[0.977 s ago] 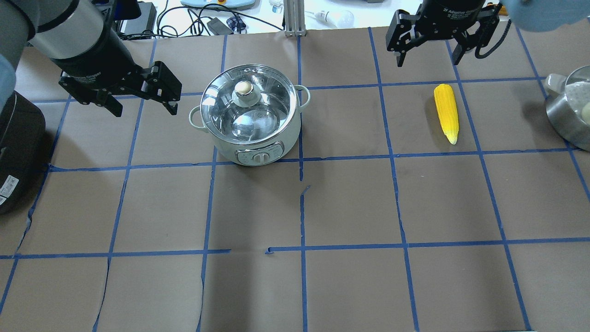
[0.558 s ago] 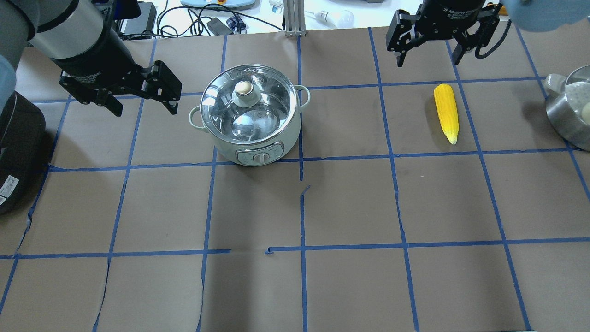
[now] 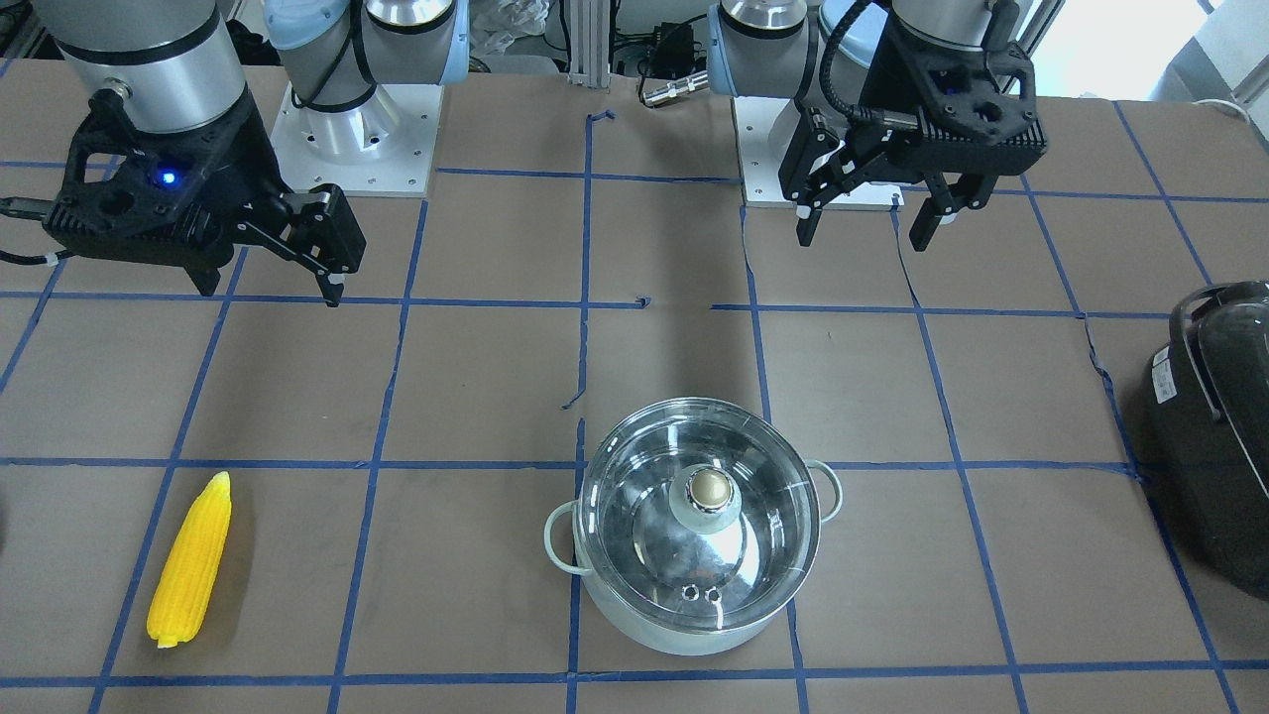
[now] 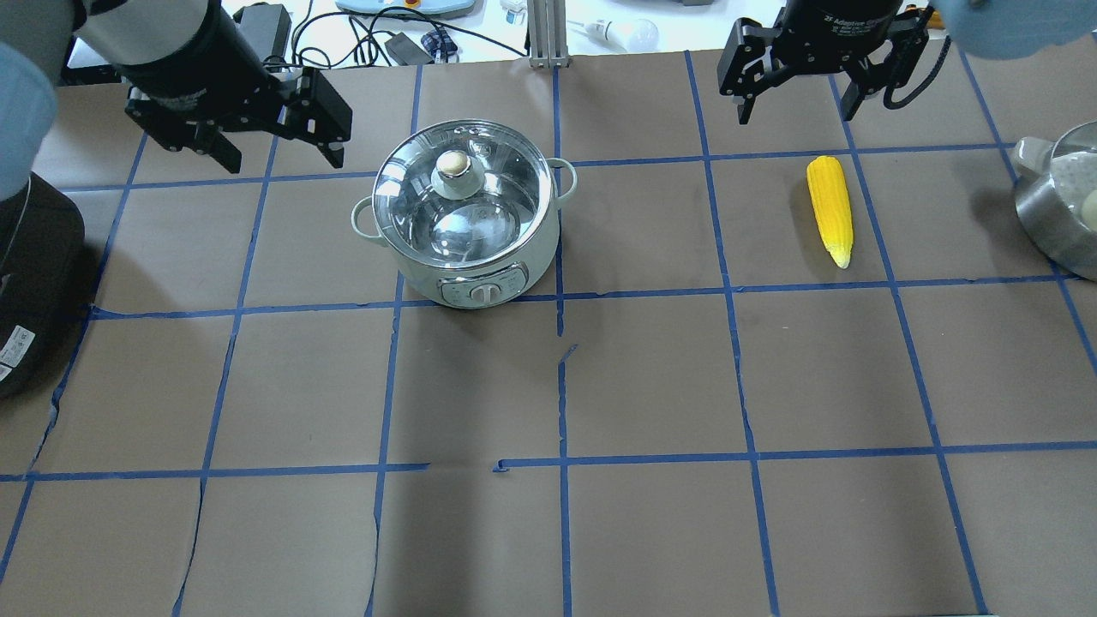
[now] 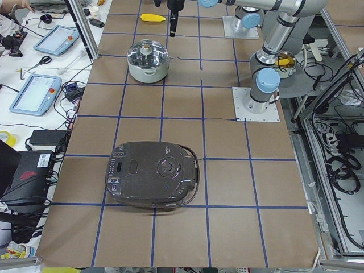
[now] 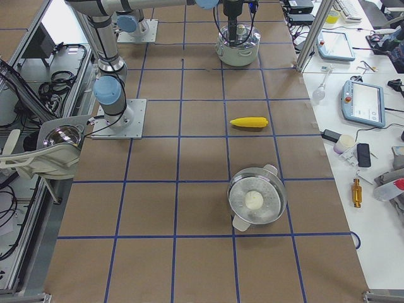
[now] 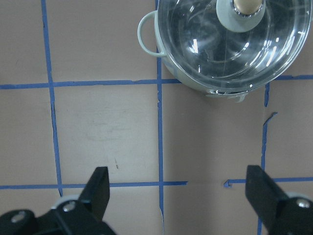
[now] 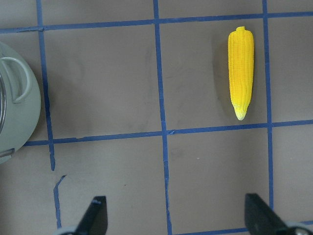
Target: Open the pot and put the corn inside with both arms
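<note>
The pale mint-green pot (image 4: 467, 218) stands on the table with its glass lid and gold knob (image 4: 454, 167) on. It also shows in the front view (image 3: 694, 535) and the left wrist view (image 7: 230, 44). The yellow corn (image 4: 830, 208) lies on the paper to the pot's right, pointed tip toward the robot; it also shows in the right wrist view (image 8: 241, 71) and the front view (image 3: 190, 572). My left gripper (image 4: 281, 157) is open and empty, raised, left of the pot. My right gripper (image 4: 797, 114) is open and empty, raised, beyond the corn.
A black glossy appliance (image 4: 34, 274) sits at the table's left edge, also in the front view (image 3: 1214, 416). A steel pan (image 4: 1063, 201) with a white lump inside sits at the right edge. Blue tape lines grid the brown paper. Cables and devices lie beyond the far edge.
My left gripper has moved toward the table's far side and slightly right, still open. The right gripper, pot and corn have not moved.
</note>
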`<state>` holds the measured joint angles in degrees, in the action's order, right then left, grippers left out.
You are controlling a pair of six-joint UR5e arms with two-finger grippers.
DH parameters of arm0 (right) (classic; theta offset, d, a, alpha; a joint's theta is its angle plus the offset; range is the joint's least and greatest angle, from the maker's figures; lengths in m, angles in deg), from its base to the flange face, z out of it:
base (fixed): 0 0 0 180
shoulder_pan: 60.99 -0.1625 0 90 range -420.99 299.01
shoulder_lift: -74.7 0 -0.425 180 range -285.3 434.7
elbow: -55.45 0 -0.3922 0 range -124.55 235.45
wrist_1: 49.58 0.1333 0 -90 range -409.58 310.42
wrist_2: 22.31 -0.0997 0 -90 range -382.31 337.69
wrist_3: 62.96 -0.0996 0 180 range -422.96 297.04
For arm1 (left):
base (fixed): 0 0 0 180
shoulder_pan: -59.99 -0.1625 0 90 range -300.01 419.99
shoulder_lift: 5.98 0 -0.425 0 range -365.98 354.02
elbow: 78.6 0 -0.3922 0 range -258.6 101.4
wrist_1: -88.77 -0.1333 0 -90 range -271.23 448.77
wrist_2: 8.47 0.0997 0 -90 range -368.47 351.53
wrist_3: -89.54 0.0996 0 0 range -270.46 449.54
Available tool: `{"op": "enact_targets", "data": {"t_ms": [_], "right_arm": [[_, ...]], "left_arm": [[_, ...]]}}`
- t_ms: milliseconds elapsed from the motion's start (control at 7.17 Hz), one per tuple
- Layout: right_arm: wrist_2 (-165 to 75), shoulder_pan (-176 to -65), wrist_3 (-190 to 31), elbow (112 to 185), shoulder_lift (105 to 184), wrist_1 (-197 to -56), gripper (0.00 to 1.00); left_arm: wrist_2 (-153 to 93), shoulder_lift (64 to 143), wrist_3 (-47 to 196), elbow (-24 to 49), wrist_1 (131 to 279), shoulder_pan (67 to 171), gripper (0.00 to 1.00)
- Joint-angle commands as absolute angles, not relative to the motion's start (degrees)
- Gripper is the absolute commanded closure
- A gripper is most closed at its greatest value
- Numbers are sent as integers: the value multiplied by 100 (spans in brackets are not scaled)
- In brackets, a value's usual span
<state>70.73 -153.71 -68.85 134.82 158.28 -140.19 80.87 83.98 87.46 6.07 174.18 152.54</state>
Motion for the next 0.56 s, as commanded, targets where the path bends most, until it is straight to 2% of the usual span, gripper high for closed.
{"op": "enact_targets", "data": {"t_ms": [0,419], "right_arm": [[7068,-15371,-6876,13482,15828,-14019,0],[7120,-15127,-6396,13491,15776,-14028,0]], "left_arm": [[7873,9364,8603,191,16940,15543,0],[7880,10631,8365,200,15587,15878,0]]}}
